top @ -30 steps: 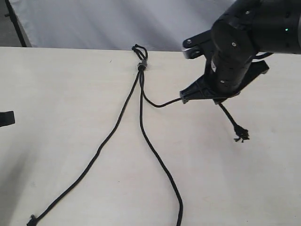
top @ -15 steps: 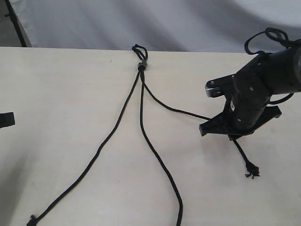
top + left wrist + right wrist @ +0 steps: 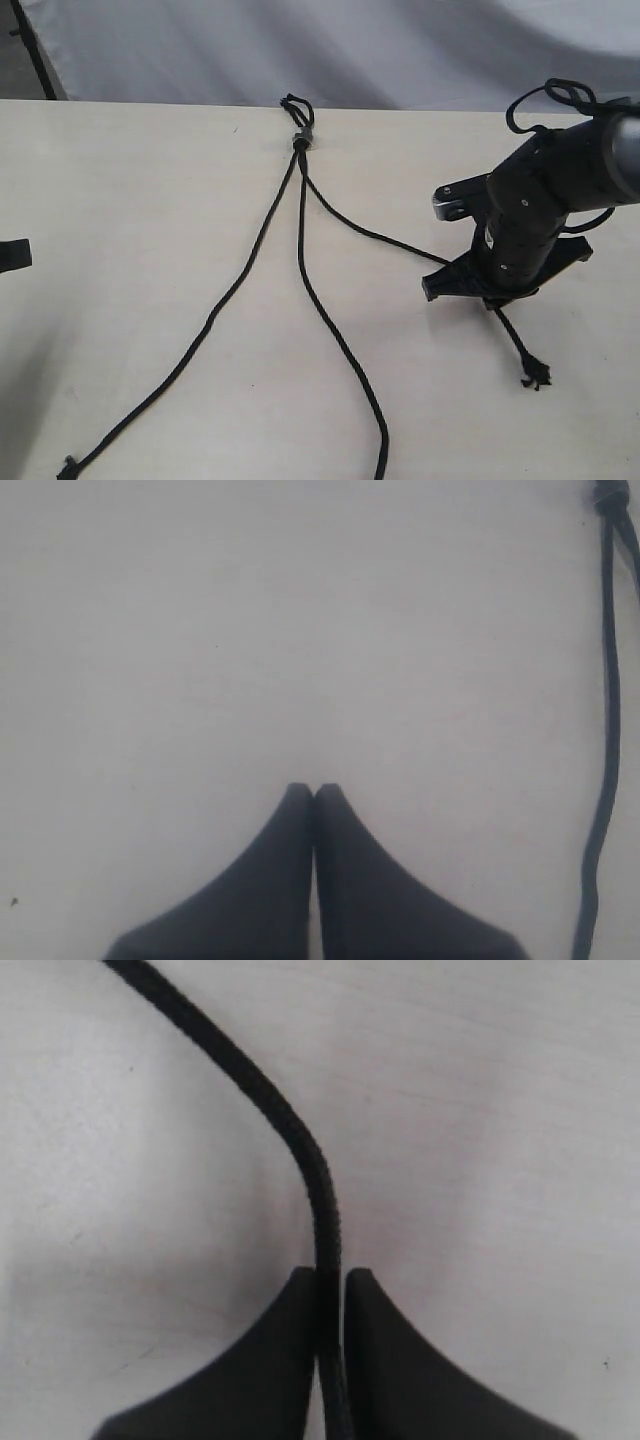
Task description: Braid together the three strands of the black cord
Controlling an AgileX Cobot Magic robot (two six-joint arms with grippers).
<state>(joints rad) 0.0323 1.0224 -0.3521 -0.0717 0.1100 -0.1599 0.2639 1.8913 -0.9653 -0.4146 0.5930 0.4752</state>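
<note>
The black cord lies on the pale table, its three strands joined at a small grey clamp [image 3: 301, 140] by the far edge. The left strand [image 3: 215, 315] and middle strand [image 3: 330, 330] run toward the near edge. The right strand [image 3: 375, 232] runs out to my right gripper [image 3: 436, 282], which is low over the table. The strand passes between the jaws [image 3: 330, 1275], which stand barely parted, with a sliver of light beside it. Its frayed knotted end [image 3: 536, 375] lies beyond the gripper. My left gripper [image 3: 313, 790] is shut on nothing, over bare table, with one strand [image 3: 605, 730] off to its side.
A grey cloth backdrop [image 3: 300, 40] hangs behind the table's far edge. A dark piece of the left arm [image 3: 12, 252] shows at the left border. The right arm's own cables [image 3: 560, 95] loop above its wrist.
The right arm has carried the right strand out to the right and down to the table, pulling it straighter. Its jaws have loosened slightly on the strand. The left gripper has not moved.
</note>
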